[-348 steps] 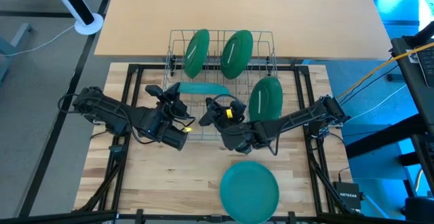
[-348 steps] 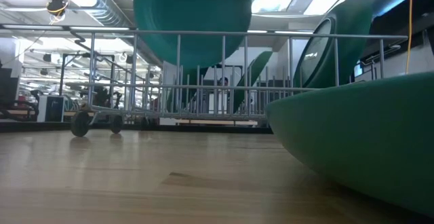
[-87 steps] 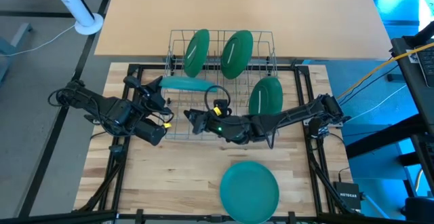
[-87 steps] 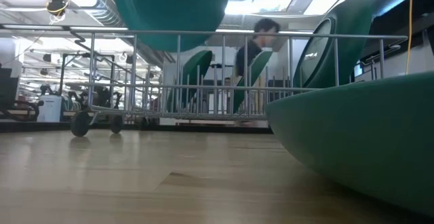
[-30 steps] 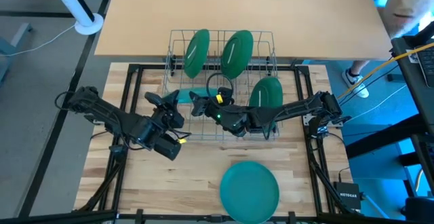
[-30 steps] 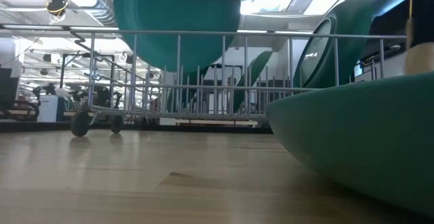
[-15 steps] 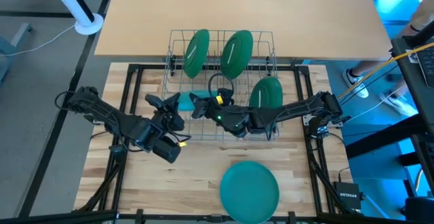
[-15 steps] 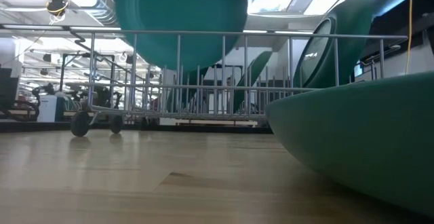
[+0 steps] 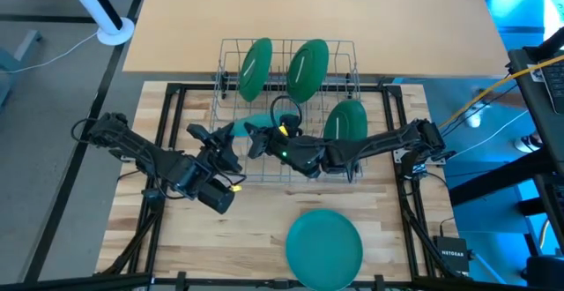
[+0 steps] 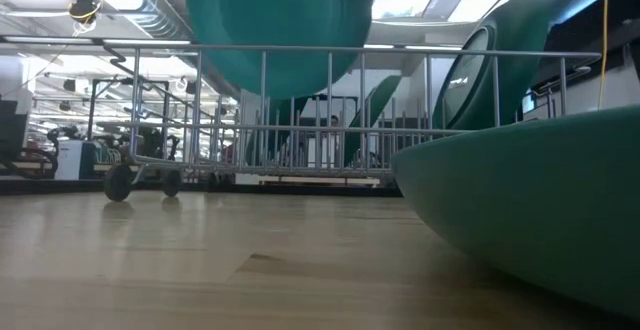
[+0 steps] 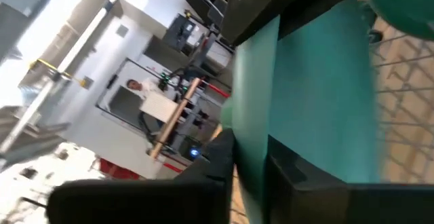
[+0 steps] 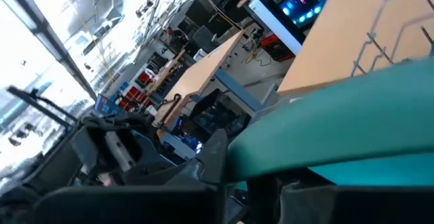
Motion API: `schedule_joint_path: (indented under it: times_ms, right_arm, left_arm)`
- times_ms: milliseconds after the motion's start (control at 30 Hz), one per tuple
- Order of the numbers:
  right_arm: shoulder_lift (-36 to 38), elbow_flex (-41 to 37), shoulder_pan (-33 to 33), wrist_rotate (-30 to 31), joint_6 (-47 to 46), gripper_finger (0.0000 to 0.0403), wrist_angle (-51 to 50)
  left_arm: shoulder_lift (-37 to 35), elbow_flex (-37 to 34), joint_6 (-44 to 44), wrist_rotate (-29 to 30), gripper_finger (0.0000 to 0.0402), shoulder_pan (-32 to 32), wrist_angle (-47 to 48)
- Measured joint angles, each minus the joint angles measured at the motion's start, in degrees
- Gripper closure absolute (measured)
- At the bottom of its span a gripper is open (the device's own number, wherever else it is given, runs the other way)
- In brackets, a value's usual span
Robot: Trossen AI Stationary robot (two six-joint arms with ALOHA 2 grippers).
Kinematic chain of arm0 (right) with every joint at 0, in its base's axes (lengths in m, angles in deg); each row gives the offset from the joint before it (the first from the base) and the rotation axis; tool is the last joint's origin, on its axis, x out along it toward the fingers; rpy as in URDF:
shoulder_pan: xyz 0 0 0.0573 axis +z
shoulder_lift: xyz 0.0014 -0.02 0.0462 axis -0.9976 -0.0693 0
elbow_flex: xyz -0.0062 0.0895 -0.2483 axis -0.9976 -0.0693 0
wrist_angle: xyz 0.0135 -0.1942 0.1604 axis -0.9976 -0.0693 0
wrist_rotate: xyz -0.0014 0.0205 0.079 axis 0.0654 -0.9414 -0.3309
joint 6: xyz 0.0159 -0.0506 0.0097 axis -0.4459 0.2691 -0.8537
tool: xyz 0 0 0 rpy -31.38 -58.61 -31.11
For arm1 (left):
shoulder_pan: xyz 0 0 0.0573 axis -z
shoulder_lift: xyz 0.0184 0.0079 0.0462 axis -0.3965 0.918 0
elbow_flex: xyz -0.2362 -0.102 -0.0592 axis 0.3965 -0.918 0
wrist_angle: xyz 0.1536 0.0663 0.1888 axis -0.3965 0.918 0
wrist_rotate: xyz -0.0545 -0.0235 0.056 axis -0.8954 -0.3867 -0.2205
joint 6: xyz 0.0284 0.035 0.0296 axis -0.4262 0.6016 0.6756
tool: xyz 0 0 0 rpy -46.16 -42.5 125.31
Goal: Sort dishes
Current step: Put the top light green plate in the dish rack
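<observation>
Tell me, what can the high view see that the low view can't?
Only the high view shows both arms: the left tool and the right tool meet at a teal plate over the wire rack. It also shows the whole flat plate on the table. Only the low view shows the room behind the rack. Both show the rack, the raised plate, plates standing in it and the flat plate.

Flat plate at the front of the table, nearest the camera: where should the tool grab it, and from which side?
Grip the rim, probably the edge nearest the wire rack. The flat plate lies face-up on the wooden table, apart from everything else, so only its raised edge gives the fingers purchase. Come in low from the rack side and pinch across the rim.
</observation>
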Motion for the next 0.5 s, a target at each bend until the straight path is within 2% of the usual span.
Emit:
schedule_joint_path:
  times_ms: [167, 333, 500]
  right_arm:
    - [-0.3, -0.2, 0.1, -1.4, 8.4, 0.037, 3.5]
    - [-0.4, -0.2, 0.0, -1.8, 14.7, 0.0373, 4.2]
    - [-0.5, -0.4, -0.4, 3.9, 24.9, 0.0393, 4.3]
  left_arm:
    - [0.0, 0.0, -3.6, -1.6, 0.0326, -0.7, 0.1]
    - [0.0, 0.0, -0.9, -2.0, 0.0279, -1.2, -0.5]
    - [0.1, 0.1, -3.3, -6.9, 0.0232, -0.9, -2.6]
